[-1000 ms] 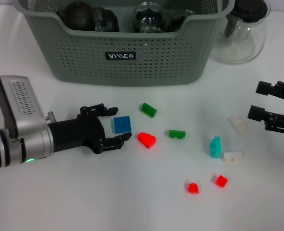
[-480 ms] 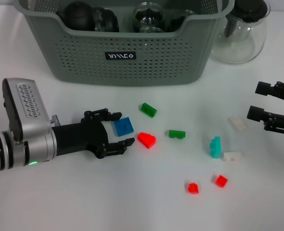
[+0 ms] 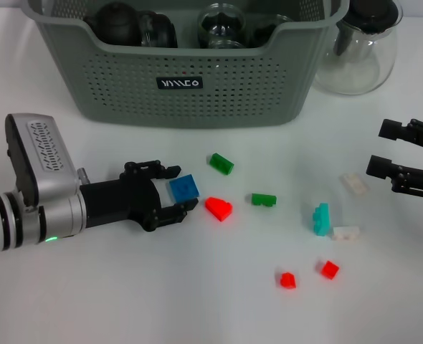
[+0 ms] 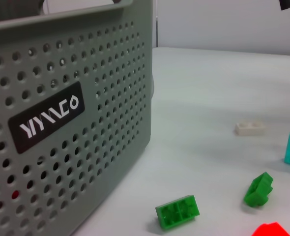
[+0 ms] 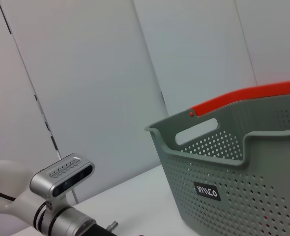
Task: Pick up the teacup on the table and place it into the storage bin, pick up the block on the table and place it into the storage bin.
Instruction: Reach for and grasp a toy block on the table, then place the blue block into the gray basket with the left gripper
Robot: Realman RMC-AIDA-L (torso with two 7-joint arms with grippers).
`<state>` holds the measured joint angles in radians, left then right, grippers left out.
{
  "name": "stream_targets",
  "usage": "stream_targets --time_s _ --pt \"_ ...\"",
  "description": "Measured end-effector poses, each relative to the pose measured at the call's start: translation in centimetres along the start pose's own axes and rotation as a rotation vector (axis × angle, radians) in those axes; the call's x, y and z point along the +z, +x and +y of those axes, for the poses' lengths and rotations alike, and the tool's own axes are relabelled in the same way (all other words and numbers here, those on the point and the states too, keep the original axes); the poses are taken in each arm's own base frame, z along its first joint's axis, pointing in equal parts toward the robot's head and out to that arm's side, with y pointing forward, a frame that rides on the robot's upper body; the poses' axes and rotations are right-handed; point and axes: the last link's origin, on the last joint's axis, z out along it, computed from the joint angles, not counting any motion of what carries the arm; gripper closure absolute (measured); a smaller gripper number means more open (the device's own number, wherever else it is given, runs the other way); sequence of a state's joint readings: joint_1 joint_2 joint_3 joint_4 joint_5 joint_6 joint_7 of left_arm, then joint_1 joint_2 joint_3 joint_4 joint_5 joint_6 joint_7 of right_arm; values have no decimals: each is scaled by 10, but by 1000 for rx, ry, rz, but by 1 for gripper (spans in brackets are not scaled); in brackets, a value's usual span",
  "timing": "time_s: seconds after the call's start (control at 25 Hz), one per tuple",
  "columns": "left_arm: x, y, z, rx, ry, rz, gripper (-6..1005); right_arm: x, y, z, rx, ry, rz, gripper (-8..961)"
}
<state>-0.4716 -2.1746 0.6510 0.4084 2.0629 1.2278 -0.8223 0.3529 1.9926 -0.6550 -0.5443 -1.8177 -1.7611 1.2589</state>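
Left gripper (image 3: 170, 195) now tighter around blue block (image 3: 185, 188)

The head view looks steeply down on the white counter (image 3: 197, 301). Both wrist views sit low, sharing the perforated grey-green plastic basket (image 4: 71, 123); the left one is closest.

The storage bin (image 3: 190, 86) runs off the head view's top edge so its dark and glass contents show only in part, the glass pitcher (image 3: 358, 50) is cropped likewise, and the right gripper (image 3: 392, 154) is cut by the side edge.
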Motion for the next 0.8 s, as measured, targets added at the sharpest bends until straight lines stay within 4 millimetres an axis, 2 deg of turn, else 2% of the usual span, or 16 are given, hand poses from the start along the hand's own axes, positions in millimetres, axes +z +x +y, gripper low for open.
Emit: stream_targets --time_s 0.08,0.48,0.6,0.8 --pt "0 0 -1 -11 1 -1 329 0 0 0 0 1 0 86" --pt "-2 2 -3 -35 -4 -4 574 -1 0 0 1 4 -3 85" --pt "-7 4 -5 -57 -6 3 590 -1 0 0 1 5 -3 85" --pt "-40 16 -8 -107 -61 65 598 -3 1 1 3 4 -6 85"
